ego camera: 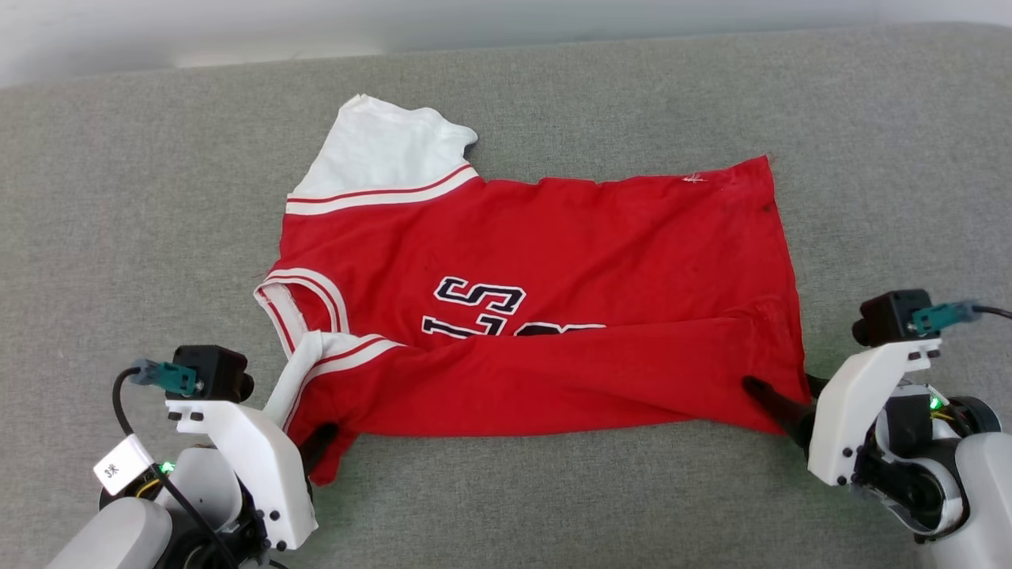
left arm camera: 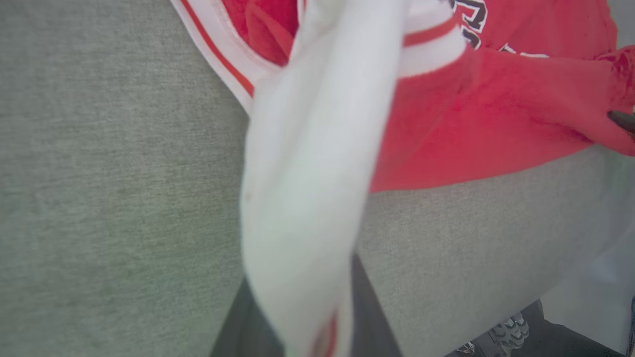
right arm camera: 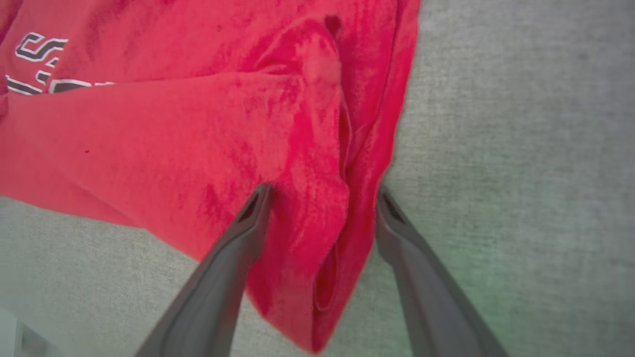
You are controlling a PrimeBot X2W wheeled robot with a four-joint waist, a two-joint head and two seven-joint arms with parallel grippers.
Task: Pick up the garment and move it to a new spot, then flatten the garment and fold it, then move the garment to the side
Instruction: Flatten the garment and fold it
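On grey fabric surface (ego camera: 158,197), garment (ego camera: 553,261) laid out, near edge folded over and half hiding the chest lettering. Right gripper (right arm camera: 322,198) fingers spread wide, straddling the near-right hem corner, not clamped. Left gripper (ego camera: 318,442) fingertips buried under draped white sleeve; clamped on the cloth.

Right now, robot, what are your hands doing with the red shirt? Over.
Right gripper open, astride garment hem corner. Left gripper at white sleeve, clamped on it. Garment's near edge folded over lettering. No obstacle seen.
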